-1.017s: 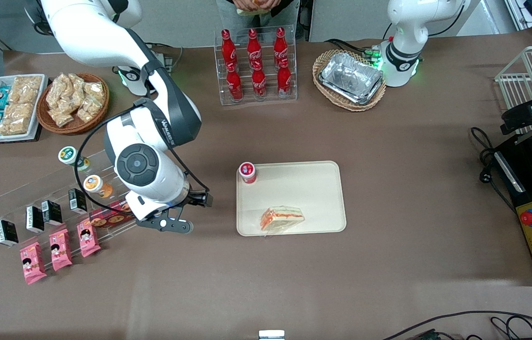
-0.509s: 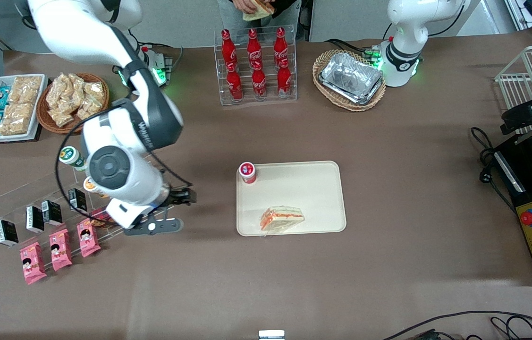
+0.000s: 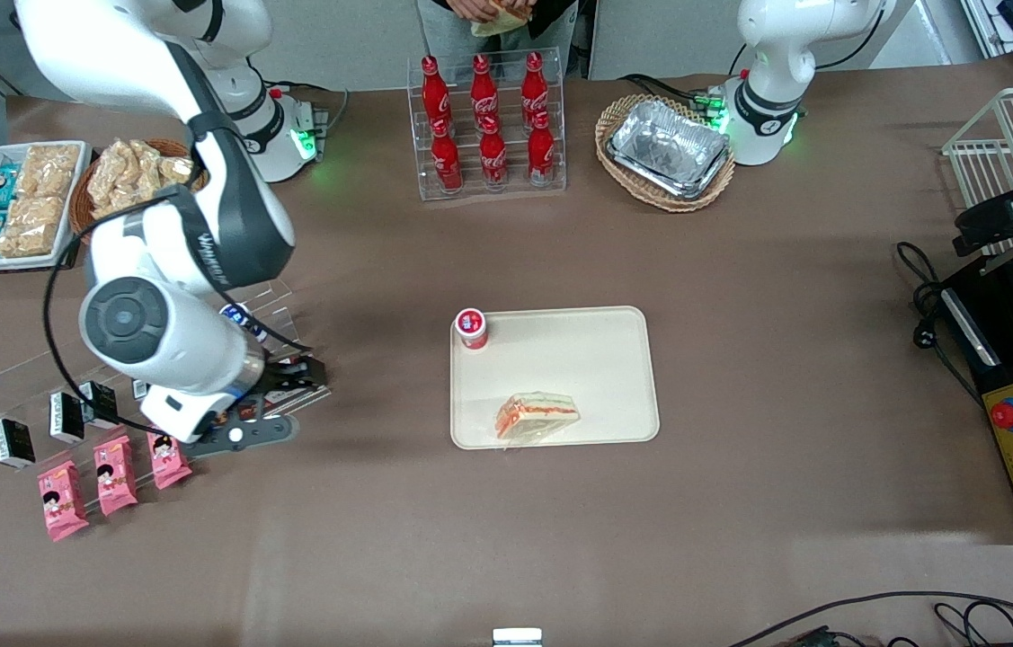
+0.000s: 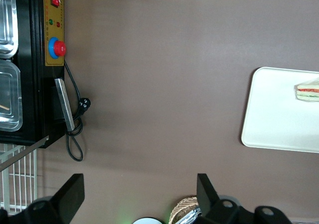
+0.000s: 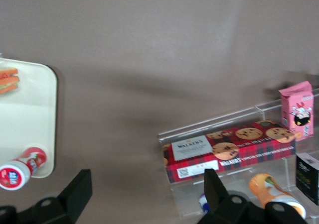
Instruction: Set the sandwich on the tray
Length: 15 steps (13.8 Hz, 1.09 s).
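Observation:
The wrapped sandwich (image 3: 537, 415) lies on the cream-beige tray (image 3: 578, 359), by the tray's edge nearest the front camera. It also shows in the left wrist view (image 4: 308, 91) on the tray (image 4: 279, 114), and in the right wrist view (image 5: 7, 79) on the tray (image 5: 25, 114). My right gripper (image 3: 295, 376) is open and empty. It hangs over the clear acrylic rack toward the working arm's end of the table, well apart from the tray. In the right wrist view the gripper (image 5: 147, 191) has mostly bare table between its fingers.
A red-capped bottle (image 3: 471, 327) stands on a tray corner. A red plaid cookie box (image 5: 229, 149), pink snack packets (image 3: 115, 472) and small black cartons sit at the rack. Cola bottles (image 3: 488, 126), a basket of foil trays (image 3: 668, 148) and snack baskets stand farther from the camera.
My right arm has swung away from the tray toward the working arm's end of the table, coming over the acrylic rack. The sandwich and tray have not moved.

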Available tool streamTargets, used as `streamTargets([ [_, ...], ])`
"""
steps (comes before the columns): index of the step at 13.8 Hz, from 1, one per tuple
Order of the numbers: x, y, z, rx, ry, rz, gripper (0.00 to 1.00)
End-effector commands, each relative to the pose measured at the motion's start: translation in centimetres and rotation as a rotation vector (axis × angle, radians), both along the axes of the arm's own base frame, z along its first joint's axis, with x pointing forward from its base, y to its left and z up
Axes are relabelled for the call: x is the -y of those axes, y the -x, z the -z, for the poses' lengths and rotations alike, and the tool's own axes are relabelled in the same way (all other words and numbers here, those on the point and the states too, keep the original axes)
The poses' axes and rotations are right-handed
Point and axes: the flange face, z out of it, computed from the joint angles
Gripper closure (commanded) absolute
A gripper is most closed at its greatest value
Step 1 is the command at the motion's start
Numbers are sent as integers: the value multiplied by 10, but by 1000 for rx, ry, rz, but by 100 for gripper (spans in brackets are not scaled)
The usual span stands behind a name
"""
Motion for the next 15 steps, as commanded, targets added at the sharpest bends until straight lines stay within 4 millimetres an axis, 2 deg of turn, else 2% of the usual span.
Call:
streamTargets([
  [1,57,20,-30,106,45,1,0],
  [3,105,20,-46,133,37,24,0],
  [6,157,23,-70,155,6,40,0],
  [8,195,27,-78,148,6,-17,0],
  [10,209,41,-90,103,8,-14,0],
  [11,217,53,-105,91,9,8,0],
  [13,239,66,-116,77,5,49,0],
  [15,247,79,-128,126,-40,68,0],
])
